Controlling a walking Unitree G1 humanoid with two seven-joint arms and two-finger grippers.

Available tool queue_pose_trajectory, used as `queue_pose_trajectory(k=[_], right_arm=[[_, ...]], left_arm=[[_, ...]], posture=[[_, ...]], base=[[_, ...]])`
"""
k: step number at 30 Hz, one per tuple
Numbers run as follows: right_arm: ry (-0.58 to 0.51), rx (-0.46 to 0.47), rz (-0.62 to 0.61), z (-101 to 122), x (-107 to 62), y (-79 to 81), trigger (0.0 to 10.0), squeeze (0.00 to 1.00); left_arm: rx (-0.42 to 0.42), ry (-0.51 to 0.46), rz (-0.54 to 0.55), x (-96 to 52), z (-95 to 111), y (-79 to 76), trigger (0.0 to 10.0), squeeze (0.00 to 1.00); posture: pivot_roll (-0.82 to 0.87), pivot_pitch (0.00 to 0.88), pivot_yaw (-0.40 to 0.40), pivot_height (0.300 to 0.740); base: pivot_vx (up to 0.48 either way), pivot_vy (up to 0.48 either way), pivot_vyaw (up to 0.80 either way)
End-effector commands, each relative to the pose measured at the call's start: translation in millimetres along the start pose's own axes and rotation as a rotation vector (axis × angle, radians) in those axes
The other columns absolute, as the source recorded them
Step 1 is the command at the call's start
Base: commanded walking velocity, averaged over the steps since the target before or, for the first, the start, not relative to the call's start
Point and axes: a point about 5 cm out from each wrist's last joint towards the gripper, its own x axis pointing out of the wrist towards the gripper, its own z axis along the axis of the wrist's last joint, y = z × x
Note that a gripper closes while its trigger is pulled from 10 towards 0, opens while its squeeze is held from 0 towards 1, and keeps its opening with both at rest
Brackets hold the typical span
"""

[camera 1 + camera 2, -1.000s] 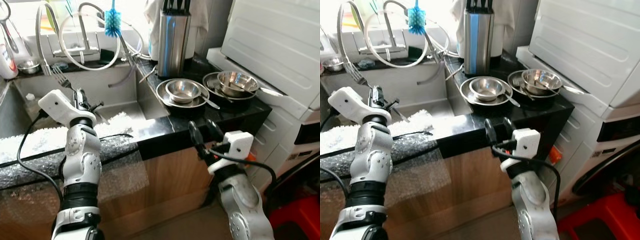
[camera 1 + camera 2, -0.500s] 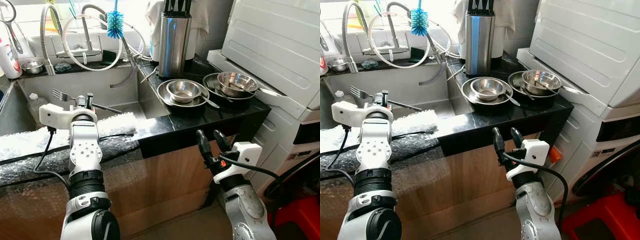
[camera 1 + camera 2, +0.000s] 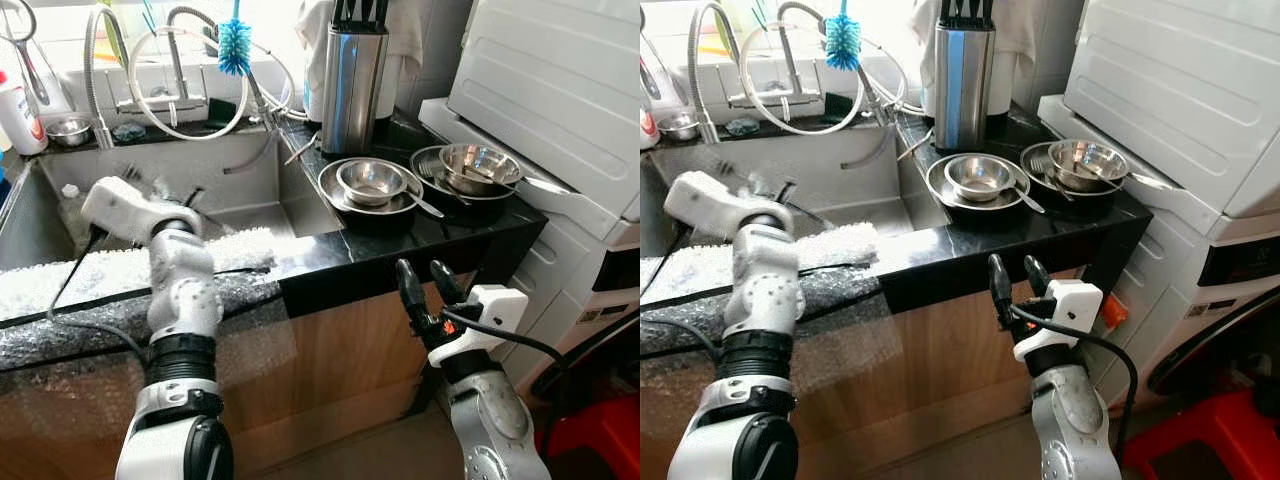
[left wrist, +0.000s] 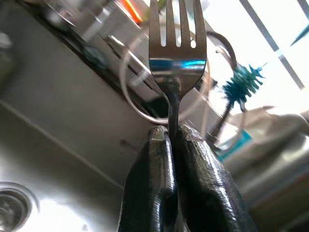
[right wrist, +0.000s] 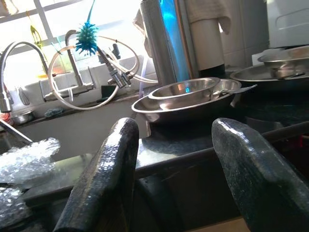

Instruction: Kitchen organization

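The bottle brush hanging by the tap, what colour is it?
Its bristles are bright blue, clearest in the left eye view.

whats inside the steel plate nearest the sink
A small steel bowl sits in the steel plate, with a utensil handle sticking out over its rim. The plate's centre is covered by the bowl.

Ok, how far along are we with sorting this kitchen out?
Early days. Done: nothing looks put away yet. In hand: the left gripper is shut on a fork, held over the sink. Left: the fork needs a home, and two stacks of steel bowls with utensils sit on the black counter beside the knife block. The right gripper is open, below the counter edge.
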Motion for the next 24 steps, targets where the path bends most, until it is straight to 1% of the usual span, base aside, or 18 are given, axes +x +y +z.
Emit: queue_pose_trajectory(k=[1,2,3,4,5,7,13,15,17,18,19,20,21,22,23,24], right_arm=[[0.002,0.003,-0.014,-1,-1.0,-1.7,10.0,0.00],[0.001,0.007,-0.016,-1,-1.0,-1.7,10.0,0.00],[-0.001,0.014,-0.018,-1,-0.9,-1.6,10.0,0.00],[-0.003,0.020,-0.020,-1,-0.8,-1.6,10.0,0.00],[-0.004,0.018,-0.022,0,-0.7,-2.2,10.0,0.00],[-0.006,0.016,-0.023,0,-0.5,-2.5,10.0,0.00],[-0.009,0.018,-0.022,0,0.6,-1.5,10.0,0.00],[-0.011,0.019,-0.023,0,0.8,-1.5,10.0,0.00],[-0.012,0.019,-0.024,0,1.0,-1.5,10.0,0.00],[-0.014,0.018,-0.025,1,1.1,-1.5,10.0,0.00],[-0.014,0.018,-0.025,1,1.1,-1.5,10.0,0.00],[-0.016,0.017,-0.025,1,1.2,-1.4,10.0,0.00],[-0.018,0.017,-0.025,1,1.5,-1.5,10.0,0.00],[-0.018,0.017,-0.025,1,1.5,-1.5,10.0,0.00],[-0.020,0.017,-0.024,2,1.7,-1.4,10.0,0.00],[-0.021,0.017,-0.024,2,1.7,-1.4,10.0,0.00]], left_arm=[[-0.146,0.062,0.105,1.3,-7,3.2,10.0,0.00],[-0.222,0.101,0.168,1.4,-11,6.1,10.0,0.00],[-0.268,0.124,0.199,1.5,-13,6.5,10.0,0.00],[-0.284,0.131,0.210,1.5,-14,6.2,10.0,0.00],[-0.329,0.135,0.220,-0.7,-14,1.7,10.0,0.00],[-0.345,0.132,0.227,-0.3,-14,0.4,10.0,0.00],[-0.342,0.115,0.240,8.3,-11,2.0,10.0,0.00],[-0.374,0.119,0.245,11.3,-9,0.2,10.0,0.00],[-0.385,0.100,0.227,14.4,-4,-5.2,10.0,0.00],[-0.328,0.042,0.165,16.1,4,-13.4,10.0,0.00],[-0.328,0.042,0.165,16.1,4,-13.4,10.0,0.00],[-0.260,-0.012,0.102,15.9,11,-20.5,10.0,0.00],[-0.167,-0.082,0.036,14.1,19,-29.2,10.0,0.00],[-0.167,-0.082,0.036,14.1,19,-29.2,10.0,0.00],[-0.088,-0.139,-0.022,11.9,25,-37.9,10.0,0.00],[-0.082,-0.149,-0.033,11.3,26,-40.3,10.0,0.00]], posture=[[-0.13,0.000,0.002,0.740],[-0.13,0.000,0.002,0.740],[-0.14,0.000,0.004,0.740],[-0.14,0.000,0.004,0.740],[-0.13,0.000,0.002,0.740],[-0.13,0.000,0.002,0.740],[-0.13,0.000,0.006,0.740],[-0.13,0.000,0.007,0.740],[-0.13,0.000,0.007,0.740],[-0.13,0.000,0.006,0.740],[-0.13,0.000,0.006,0.740],[-0.13,0.000,0.005,0.740],[-0.13,0.000,0.005,0.740],[-0.13,0.000,0.005,0.740],[-0.13,0.000,0.004,0.740],[-0.13,0.000,0.003,0.740]], base=[[0.000,0.000,0.00],[0.000,0.000,0.00],[0.000,0.000,0.00],[0.000,0.000,0.00],[0.000,0.000,0.00],[0.000,0.000,0.00],[0.000,0.000,0.00],[0.000,0.000,0.00],[0.000,0.000,0.00],[0.000,0.000,0.00],[0.000,0.000,0.00],[0.000,0.000,0.00],[0.000,0.000,0.00],[0.000,0.000,0.00],[0.000,0.000,0.00],[0.000,0.000,0.00]])
